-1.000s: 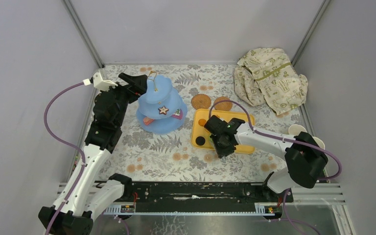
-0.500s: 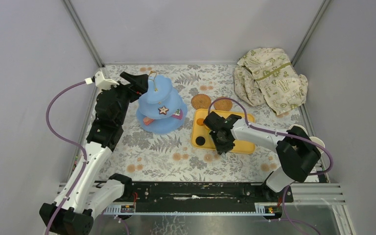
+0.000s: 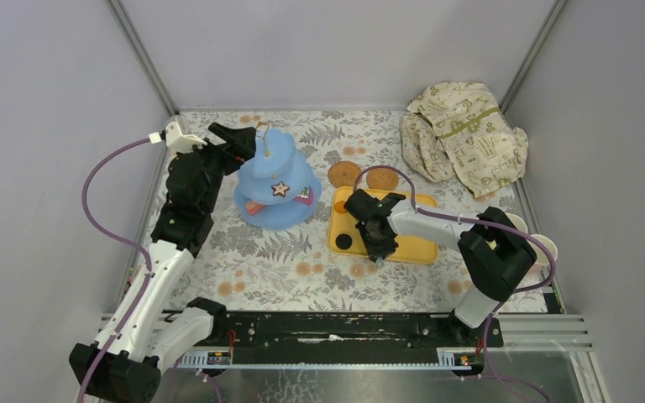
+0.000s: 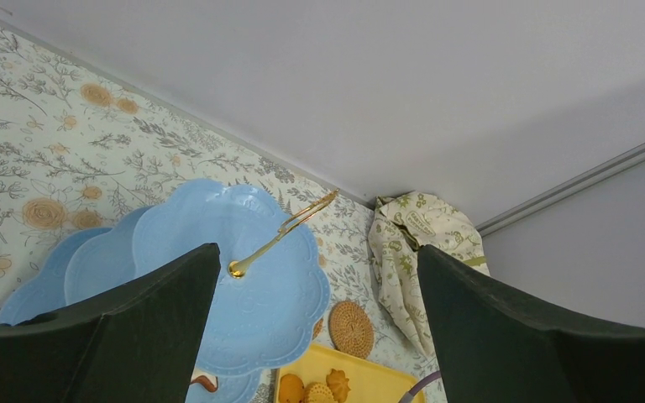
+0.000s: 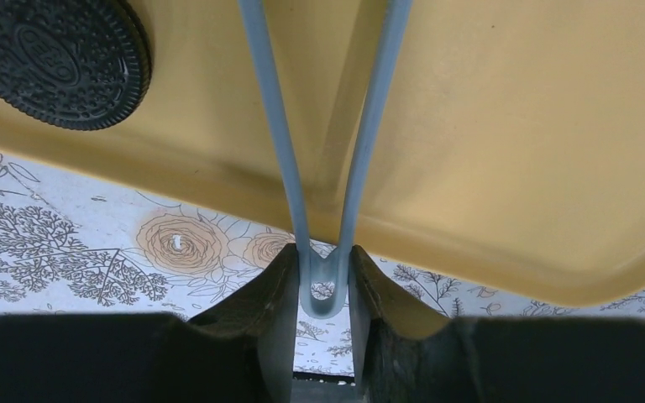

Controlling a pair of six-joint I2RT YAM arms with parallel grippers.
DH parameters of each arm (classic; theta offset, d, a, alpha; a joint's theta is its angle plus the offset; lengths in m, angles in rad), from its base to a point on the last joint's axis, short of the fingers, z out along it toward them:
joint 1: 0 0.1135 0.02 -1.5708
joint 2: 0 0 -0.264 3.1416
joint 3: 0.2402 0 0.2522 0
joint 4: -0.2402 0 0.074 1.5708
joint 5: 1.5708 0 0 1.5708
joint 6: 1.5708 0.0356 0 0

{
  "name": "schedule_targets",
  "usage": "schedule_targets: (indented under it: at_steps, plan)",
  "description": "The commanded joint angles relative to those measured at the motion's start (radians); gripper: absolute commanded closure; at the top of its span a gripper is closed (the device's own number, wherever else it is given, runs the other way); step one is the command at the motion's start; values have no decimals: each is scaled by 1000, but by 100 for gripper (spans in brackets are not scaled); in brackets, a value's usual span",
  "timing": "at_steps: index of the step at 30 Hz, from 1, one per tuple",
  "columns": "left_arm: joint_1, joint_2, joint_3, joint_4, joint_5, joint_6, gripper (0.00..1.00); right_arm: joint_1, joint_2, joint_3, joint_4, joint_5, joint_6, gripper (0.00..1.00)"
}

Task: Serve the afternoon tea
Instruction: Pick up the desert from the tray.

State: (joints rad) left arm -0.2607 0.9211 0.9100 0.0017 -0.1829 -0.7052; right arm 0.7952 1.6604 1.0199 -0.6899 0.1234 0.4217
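The light-blue three-tier stand (image 3: 275, 180) (image 4: 235, 277) stands at the back left. It carries a star biscuit (image 3: 280, 189) and other small pastries. My left gripper (image 3: 233, 138) (image 4: 317, 252) hovers open beside the top tier, nothing between its fingers. My right gripper (image 3: 377, 239) (image 5: 323, 269) is shut on the hinge end of blue-grey tongs (image 5: 277, 126) at the near rim of the yellow tray (image 3: 416, 249) (image 5: 512, 168). A dark round biscuit (image 3: 344, 242) (image 5: 59, 59) lies on the tray. Two woven coasters (image 3: 345, 174) (image 3: 382, 178) lie behind it. Pale cups (image 3: 516, 222) stand at the far right.
A crumpled cream cloth with green print (image 3: 464, 138) (image 4: 411, 252) lies in the back right corner. Orange biscuits (image 4: 315, 390) sit at the tray's far left end. Grey walls close in the floral table on three sides.
My right arm has swung left, carrying its gripper a little up and left over the tray. The left arm has hardly moved.
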Motion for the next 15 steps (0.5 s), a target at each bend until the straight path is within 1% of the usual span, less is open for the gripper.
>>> schedule_targets:
  at_steps: [1,10,15]
  plan:
    - [5,4,-14,66,-8,20,5,-15,32,37,31,38,-20,68]
    - [5,16,-15,72,-8,23,5,-22,68,51,42,63,-21,65]
    - [5,21,-13,73,-9,28,5,-22,62,57,40,74,-24,64]
